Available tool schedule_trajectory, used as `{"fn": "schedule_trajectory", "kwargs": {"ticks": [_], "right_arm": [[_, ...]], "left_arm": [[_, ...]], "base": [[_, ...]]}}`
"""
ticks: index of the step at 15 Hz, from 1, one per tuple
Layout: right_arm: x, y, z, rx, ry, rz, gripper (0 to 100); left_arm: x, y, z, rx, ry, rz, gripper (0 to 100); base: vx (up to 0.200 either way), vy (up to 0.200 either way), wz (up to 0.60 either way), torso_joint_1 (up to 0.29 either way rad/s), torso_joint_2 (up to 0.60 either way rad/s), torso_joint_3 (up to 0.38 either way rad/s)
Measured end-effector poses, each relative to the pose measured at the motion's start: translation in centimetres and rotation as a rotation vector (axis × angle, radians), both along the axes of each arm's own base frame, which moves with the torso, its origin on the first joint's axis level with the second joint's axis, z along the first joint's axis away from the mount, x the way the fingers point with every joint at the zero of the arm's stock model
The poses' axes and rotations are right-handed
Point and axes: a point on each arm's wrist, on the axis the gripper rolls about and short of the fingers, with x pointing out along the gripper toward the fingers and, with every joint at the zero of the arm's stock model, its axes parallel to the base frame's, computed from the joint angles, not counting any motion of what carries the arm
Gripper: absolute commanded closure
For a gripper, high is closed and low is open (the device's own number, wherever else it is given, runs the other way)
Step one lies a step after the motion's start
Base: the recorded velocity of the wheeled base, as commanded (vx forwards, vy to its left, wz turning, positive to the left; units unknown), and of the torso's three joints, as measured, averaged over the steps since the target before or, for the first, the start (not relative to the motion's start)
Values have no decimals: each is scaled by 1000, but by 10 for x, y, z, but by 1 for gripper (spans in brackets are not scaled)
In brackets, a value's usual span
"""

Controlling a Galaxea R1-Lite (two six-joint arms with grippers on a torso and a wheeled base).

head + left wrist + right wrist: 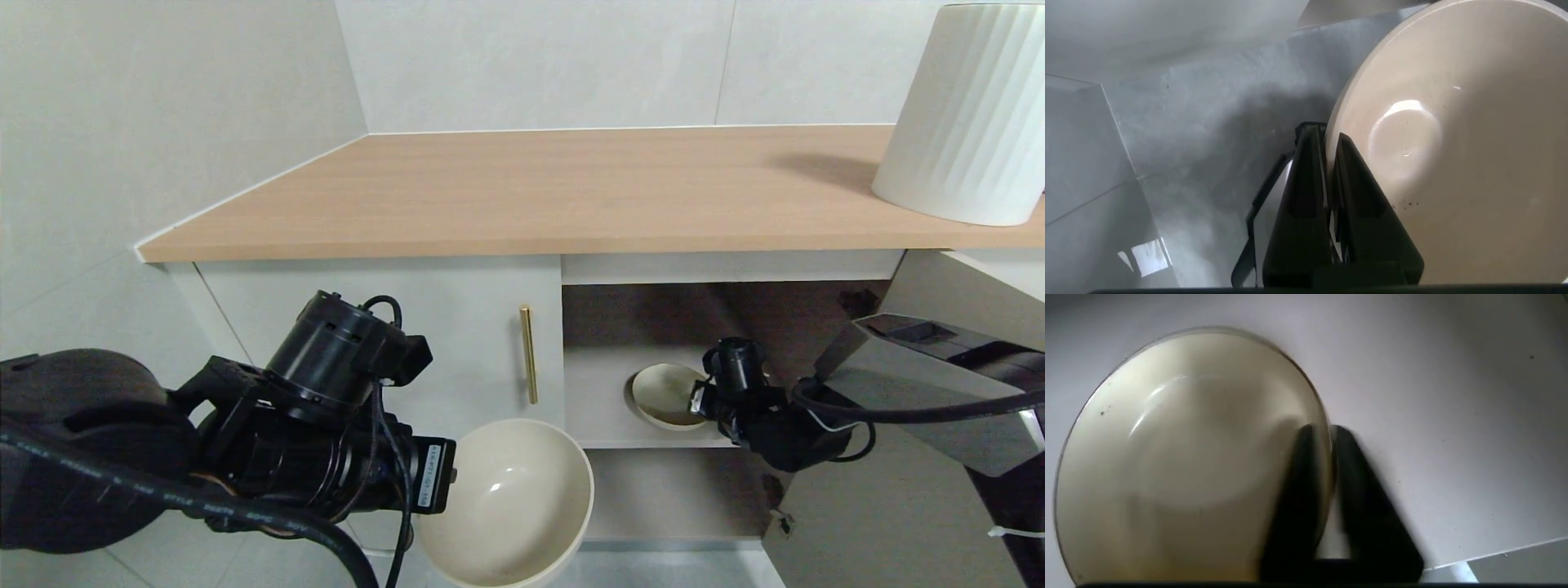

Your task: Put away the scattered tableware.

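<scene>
My left gripper (447,482) is shut on the rim of a large cream bowl (510,502), held low in front of the closed left cabinet door; in the left wrist view the fingers (1327,175) pinch the cream bowl's (1454,155) edge. Inside the open cabinet, my right gripper (695,400) is opening at the rim of a smaller cream bowl (663,394), which is at the white shelf (596,392). The right wrist view has the fingers (1323,449) on either side of that smaller bowl's (1184,449) rim, with the white shelf surface (1454,416) behind it.
A wooden countertop (555,192) runs above the cabinet, with a ribbed white container (967,114) at its right end. The left door has a gold handle (528,354). The right door (963,286) stands swung open beside my right arm. Grey tiled floor (1200,163) lies below.
</scene>
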Motion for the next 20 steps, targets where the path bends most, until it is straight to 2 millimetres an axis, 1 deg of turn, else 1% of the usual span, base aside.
{"fn": "schedule_trajectory", "kwargs": {"ticks": [2,3,4,6,7,8,11,12,14,15,17,20], "right_arm": [[-2,-1,3,-3,-3,-6,0],[-5,-2,7,-5,-5,-8,0],[-9,-2,14,-4,-7,-3,0],[-27,5,37,5,9,51,0],[-40,11,49,10,42,99,0],[-56,20,65,17,84,162,0],[-115,40,116,52,212,381,0],[-136,43,132,80,262,470,0],[-174,48,157,149,363,668,0],[-190,51,165,140,376,742,0],[-207,55,172,123,368,812,0],[-221,65,169,100,388,868,0]], "left_arm": [[1,-1,-2,4,4,1,100],[2,-2,-4,8,9,-1,100],[4,-3,-6,13,15,-3,100],[8,-10,-12,32,24,-14,100],[9,-14,-16,54,27,-32,100],[10,-18,-23,88,35,-58,100],[13,-27,-45,195,58,-54,100],[15,-29,-53,237,61,-39,100],[17,-32,-63,272,75,-35,100],[18,-34,-66,279,80,-35,100],[21,-37,-67,283,61,-21,100],[27,-41,-64,242,-5,24,100]], "base": [[0,0,0,0,0,0],[0,0,0,0,0,0],[0,0,0,0,0,0],[0,0,0,0,0,0],[0,0,0,0,0,0],[0,0,0,0,0,0],[0,0,0,0,0,0],[0,0,0,0,0,0],[0,0,0,0,0,0],[0,0,0,0,0,0],[0,0,0,0,0,0],[0,0,0,0,0,0]]}}
